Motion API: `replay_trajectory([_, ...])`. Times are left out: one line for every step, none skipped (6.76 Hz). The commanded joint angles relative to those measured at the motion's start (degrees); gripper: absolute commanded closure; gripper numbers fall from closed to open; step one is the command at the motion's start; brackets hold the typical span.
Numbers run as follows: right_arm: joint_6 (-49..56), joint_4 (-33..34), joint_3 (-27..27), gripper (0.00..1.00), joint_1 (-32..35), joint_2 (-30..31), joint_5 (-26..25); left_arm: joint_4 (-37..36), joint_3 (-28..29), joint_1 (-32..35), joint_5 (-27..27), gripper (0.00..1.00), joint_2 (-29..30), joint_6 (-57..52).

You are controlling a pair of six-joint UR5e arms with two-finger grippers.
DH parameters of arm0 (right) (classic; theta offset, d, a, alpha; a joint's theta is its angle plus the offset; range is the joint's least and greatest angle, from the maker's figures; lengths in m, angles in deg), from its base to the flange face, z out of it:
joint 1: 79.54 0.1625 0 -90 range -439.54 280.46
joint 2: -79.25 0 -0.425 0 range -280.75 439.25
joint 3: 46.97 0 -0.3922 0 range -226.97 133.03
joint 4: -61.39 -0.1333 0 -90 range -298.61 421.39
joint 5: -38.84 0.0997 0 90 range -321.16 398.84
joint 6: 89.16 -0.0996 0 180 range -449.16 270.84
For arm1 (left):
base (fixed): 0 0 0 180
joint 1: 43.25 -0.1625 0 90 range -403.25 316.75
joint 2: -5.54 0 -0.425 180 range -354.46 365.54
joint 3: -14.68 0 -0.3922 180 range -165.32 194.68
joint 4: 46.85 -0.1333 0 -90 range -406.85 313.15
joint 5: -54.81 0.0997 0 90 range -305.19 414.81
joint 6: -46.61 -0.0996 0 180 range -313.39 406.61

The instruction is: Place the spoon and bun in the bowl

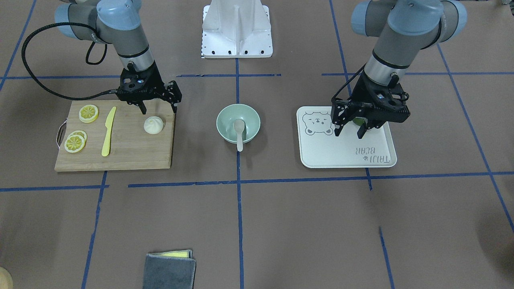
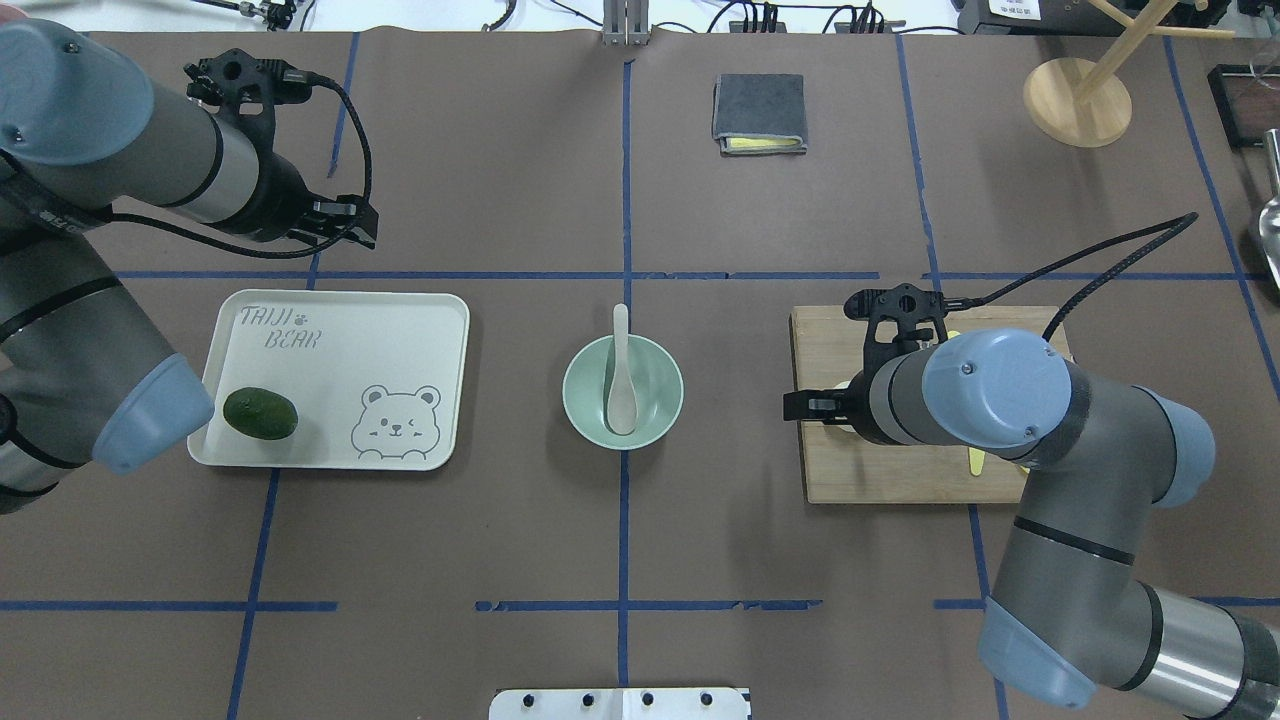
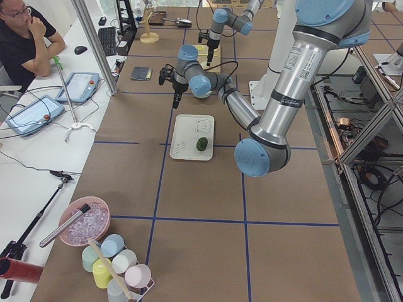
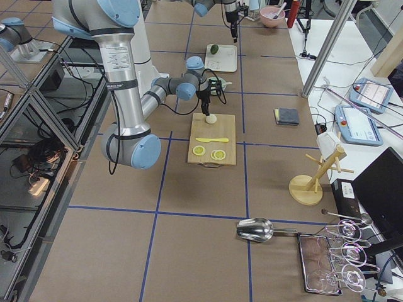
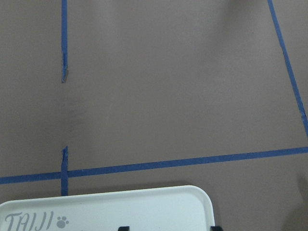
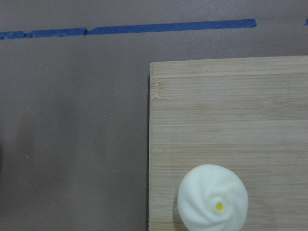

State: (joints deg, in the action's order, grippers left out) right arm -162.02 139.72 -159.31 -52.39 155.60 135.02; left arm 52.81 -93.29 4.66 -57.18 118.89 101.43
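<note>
The mint-green bowl [image 1: 225, 120] stands at the table's middle, also in the overhead view [image 2: 578, 395]. The off-white spoon [image 1: 239, 132] lies in it, scoop down in the bowl and handle over the rim [image 2: 620, 345]. The white pleated bun [image 1: 153, 125] sits on a wooden cutting board [image 1: 132, 152], near its corner [image 6: 212, 202]. My right gripper [image 1: 159, 110] is open and empty, hovering just above the bun, toward the robot's side of it. My left gripper [image 1: 348, 133] is open and empty above the white bear tray [image 1: 341, 156]. The right arm hides the bun in the overhead view.
Lemon slices [image 1: 88, 113] and a yellow plastic knife [image 1: 108, 130] lie on the board. A dark green fruit [image 2: 260, 412] sits on the bear tray [image 2: 400, 320]. A folded grey cloth [image 1: 170, 269] lies at the operators' edge; a wooden rack [image 2: 1077, 100] stands at that edge, robot's far right.
</note>
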Motion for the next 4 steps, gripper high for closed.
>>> replay_trajectory([0.0,0.3,0.5,0.05,-0.1,0.6,-0.7,0.0,0.1,-0.2,0.1,0.34,0.0,0.4])
replay_trajectory([0.0,0.3,0.6,0.05,-0.3,0.4,-0.7,0.0,0.2,-0.3,0.2,0.34,-0.1,0.5])
replay_trajectory([0.0,0.3,1.1,0.07,-0.3,0.4,-0.7,0.0,0.2,-0.3,0.2,0.34,0.0,0.5])
replay_trajectory([0.1,0.3,2.0,0.08,-0.3,0.1,-0.7,0.0,0.2,-0.3,0.3,0.34,-0.1,0.6])
